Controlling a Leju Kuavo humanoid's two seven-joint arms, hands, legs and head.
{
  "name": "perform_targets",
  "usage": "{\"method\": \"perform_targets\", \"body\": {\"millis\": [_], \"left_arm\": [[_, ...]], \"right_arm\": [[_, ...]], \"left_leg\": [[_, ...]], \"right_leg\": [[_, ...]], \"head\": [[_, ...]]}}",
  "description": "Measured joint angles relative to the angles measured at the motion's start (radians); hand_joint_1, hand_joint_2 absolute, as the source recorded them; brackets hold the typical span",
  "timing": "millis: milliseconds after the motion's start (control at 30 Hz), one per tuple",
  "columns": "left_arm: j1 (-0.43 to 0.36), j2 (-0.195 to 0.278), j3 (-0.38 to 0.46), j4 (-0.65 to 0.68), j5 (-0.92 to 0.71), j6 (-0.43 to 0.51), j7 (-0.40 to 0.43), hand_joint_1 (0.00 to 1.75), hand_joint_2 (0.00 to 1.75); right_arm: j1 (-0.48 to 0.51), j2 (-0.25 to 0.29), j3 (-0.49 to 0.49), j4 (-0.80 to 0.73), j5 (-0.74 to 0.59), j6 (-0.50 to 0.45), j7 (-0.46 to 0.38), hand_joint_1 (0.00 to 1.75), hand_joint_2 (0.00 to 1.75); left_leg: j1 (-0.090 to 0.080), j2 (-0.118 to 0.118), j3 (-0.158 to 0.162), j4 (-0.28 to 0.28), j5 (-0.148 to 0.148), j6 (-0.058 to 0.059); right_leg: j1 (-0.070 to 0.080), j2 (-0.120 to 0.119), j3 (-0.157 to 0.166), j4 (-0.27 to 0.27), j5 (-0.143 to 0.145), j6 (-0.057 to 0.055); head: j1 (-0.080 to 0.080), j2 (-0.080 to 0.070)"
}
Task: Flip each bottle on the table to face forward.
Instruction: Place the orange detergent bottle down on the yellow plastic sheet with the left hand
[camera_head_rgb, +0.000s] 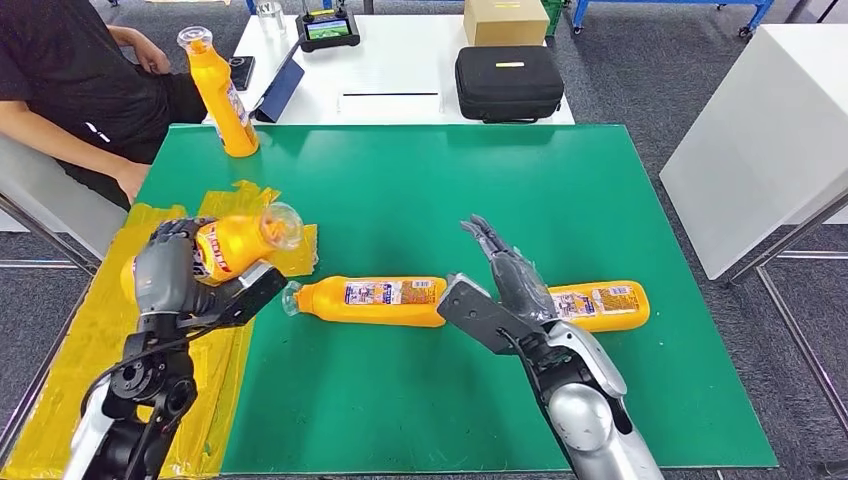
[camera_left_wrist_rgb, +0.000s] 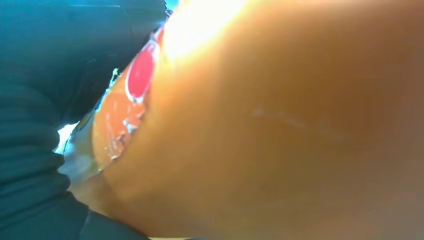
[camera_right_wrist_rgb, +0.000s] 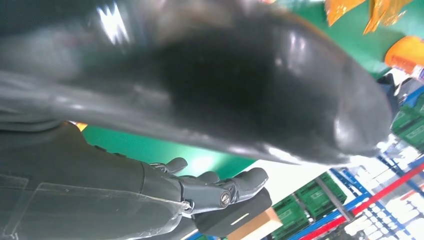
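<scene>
Orange plastic fills my left hand (camera_head_rgb: 168, 272) — its fingers wrap a bottle (camera_head_rgb: 238, 243) held above the yellow sheet (camera_head_rgb: 80, 340) at the green mat's (camera_head_rgb: 420, 190) left edge. My right hand (camera_head_rgb: 503, 283) holds nothing, fingers spread above the mat between two bottles lying flat (camera_head_rgb: 372, 300) (camera_head_rgb: 600, 304). A fourth bottle (camera_head_rgb: 222, 95) stands at the far left corner, beside a seated person (camera_head_rgb: 70, 90).

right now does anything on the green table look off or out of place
Two orange bottles lie flat on the green mat: one in the middle, another partly behind the right robot hand. One bottle stands upright at the far left corner. Crumpled yellow tape covers the left edge.
</scene>
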Motion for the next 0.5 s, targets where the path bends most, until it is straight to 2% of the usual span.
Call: {"method": "perform_targets", "body": {"millis": [133,333,367,467,500], "left_arm": [[-0.104,-0.004,-0.032,0.130,-0.107,-0.074,0.026,1.75,1.75],[-0.239,-0.024,-0.073,0.307,-0.164,-0.099,0.038,1.75,1.75],[-0.254,-0.028,-0.083,0.332,-0.170,-0.101,0.037,1.50,1.75],[-0.283,-0.038,-0.109,0.394,-0.175,-0.117,0.037,0.19,1.75],[-0.288,-0.041,-0.115,0.408,-0.173,-0.128,0.040,0.00,1.75]], "right_arm": [[-0.001,0.005,0.006,-0.012,0.000,0.015,-0.002,0.00,0.00],[-0.006,0.008,0.023,-0.024,-0.003,0.028,-0.002,0.00,0.00],[-0.005,0.007,0.024,-0.025,-0.003,0.028,-0.002,0.00,0.00],[-0.001,0.005,0.025,-0.030,-0.007,0.028,-0.002,0.00,0.00],[0.002,0.004,0.025,-0.032,-0.008,0.028,-0.002,0.00,0.00]], "left_leg": [[0.000,0.000,0.000,0.000,0.001,0.000],[0.000,0.000,0.000,0.000,0.001,0.000],[0.000,0.000,0.000,0.000,0.001,0.000],[0.000,0.001,0.000,0.000,0.001,0.000],[0.000,0.001,0.000,0.000,0.001,0.000]], "right_leg": [[0.000,0.000,0.000,0.000,0.000,0.000],[0.000,0.000,0.000,0.000,0.000,0.000],[0.000,0.000,0.000,0.000,0.000,0.000],[0.000,0.000,0.000,0.000,0.000,0.000],[0.000,0.000,0.000,0.000,0.000,0.000]], "head": [[0.000,0.000],[0.000,0.000],[0.000,0.000],[0.000,0.000],[0.000,0.000]]}}
